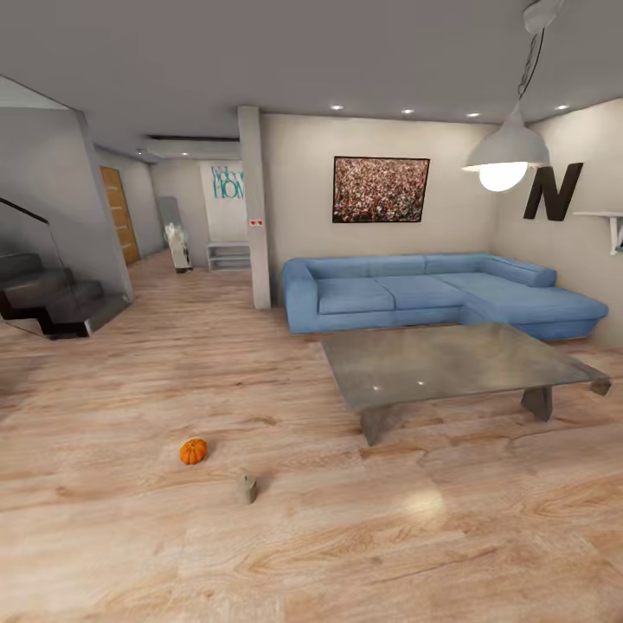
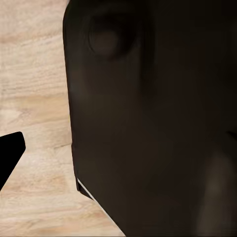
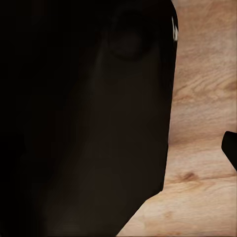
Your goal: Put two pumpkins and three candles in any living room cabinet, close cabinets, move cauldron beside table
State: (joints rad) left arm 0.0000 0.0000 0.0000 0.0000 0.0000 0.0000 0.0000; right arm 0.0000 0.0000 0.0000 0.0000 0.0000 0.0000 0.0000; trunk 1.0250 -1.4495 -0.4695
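**Pumpkin and candle on open floor, table beyond**

On the bare wooden floor [image 1: 285, 554], an orange pumpkin [image 1: 193, 451] sits alone, with a grey-beige candle [image 1: 247, 488] near it, apart and closer to the camera. Wide open boards surround both. Farther right stands the glass-topped coffee table [image 1: 450, 361], its near edge well apart from them. Behind it runs a blue corner sofa [image 1: 433, 292], with dark stairs [image 1: 52, 298] at far left. Both wrist views show a dark robot body close up over floorboards; whether either gripper's jaws are spread or pressed together cannot be told.

Head camera high, facing the sofa [image 1: 433, 294] across the room, wrist cameras close above wood floor [image 2: 29, 98] — shared.
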